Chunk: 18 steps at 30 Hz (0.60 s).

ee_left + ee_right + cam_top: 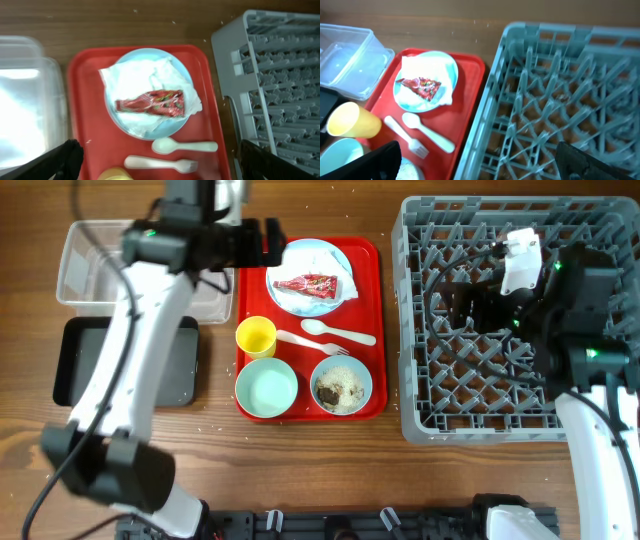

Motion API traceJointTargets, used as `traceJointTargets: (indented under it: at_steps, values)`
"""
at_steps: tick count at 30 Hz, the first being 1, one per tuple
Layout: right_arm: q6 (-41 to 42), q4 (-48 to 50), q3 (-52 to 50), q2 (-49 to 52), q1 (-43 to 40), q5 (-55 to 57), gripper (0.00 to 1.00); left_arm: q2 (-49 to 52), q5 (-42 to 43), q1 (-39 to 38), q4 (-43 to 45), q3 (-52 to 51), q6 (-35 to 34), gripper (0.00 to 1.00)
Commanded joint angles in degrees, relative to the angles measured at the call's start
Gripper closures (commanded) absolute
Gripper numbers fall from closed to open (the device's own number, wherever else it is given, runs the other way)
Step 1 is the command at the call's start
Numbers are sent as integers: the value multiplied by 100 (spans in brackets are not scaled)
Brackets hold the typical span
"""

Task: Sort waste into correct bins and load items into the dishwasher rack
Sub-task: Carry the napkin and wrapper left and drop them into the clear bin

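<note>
Left arm (pixel 120 350) at 9 o'clock overhead, right arm (pixel 600 435) at 4 o'clock, glossy white tubular links, chunky black joints, small green lights (pixel 150 232), thin black cable (pixel 74 198), white wrist block (pixel 522 260), matte black fingertips (pixel 62 162)

Plate (pixel 167 129) lies openly reachable; rack (pixel 280 65) stands close beside tray (pixel 85 100).

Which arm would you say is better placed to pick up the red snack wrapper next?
Left: the left gripper hovers open at the plate holding the red snack wrapper; the right gripper is over the dishwasher rack.
</note>
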Motion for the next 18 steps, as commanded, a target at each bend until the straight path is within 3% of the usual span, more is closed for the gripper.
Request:
traceJointTargets:
  at_steps: [1, 5, 8, 11, 18]
  values:
    - [483, -142, 131, 188, -9, -173, 0, 741, 7, -280, 457, 120, 92, 0]
    - [468, -227, 131, 264, -9, -149, 0, 1633, 2, -457, 743, 120, 946, 0]
    - [470, -223, 131, 264, -9, -114, 0, 2262, -140, -592, 1021, 120, 2017, 0]
    - [472, -229, 131, 264, -9, -107, 0, 2695, -516, -669, 1410, 120, 2490, 0]
    - [470, -269, 131, 264, -9, -105, 0, 3163, -680, -680, 2166, 118, 2612, 2]
